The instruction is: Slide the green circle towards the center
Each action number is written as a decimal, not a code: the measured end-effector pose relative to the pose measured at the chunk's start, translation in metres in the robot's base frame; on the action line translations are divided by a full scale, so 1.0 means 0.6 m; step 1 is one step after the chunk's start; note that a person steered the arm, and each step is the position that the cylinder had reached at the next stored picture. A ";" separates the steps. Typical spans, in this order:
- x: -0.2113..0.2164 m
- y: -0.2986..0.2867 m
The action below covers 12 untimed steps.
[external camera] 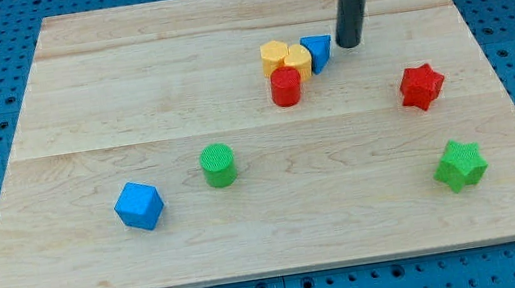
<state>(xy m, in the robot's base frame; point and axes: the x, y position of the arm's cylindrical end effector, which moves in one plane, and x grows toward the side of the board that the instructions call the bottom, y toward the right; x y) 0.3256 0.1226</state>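
The green circle (218, 164) is a short green cylinder standing on the wooden board (109, 94), left of the middle and toward the view's bottom. My tip (349, 45) is at the end of the dark rod in the upper right part of the board. It is far up and to the right of the green circle. It sits just right of a blue triangular block (317, 52), close to it or touching it; I cannot tell which.
A yellow hexagon (274, 57) and a yellow heart-like block (298, 58) sit left of the blue triangle, with a red cylinder (286, 86) just below them. A red star (421, 86), a green star (459, 165) and a blue cube (139, 205) lie elsewhere.
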 end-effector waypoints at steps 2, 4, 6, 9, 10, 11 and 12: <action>0.014 -0.014; 0.065 0.036; 0.214 0.027; 0.332 -0.230; 0.349 -0.288; 0.355 -0.299; 0.334 -0.298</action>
<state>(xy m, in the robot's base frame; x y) 0.5260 -0.0559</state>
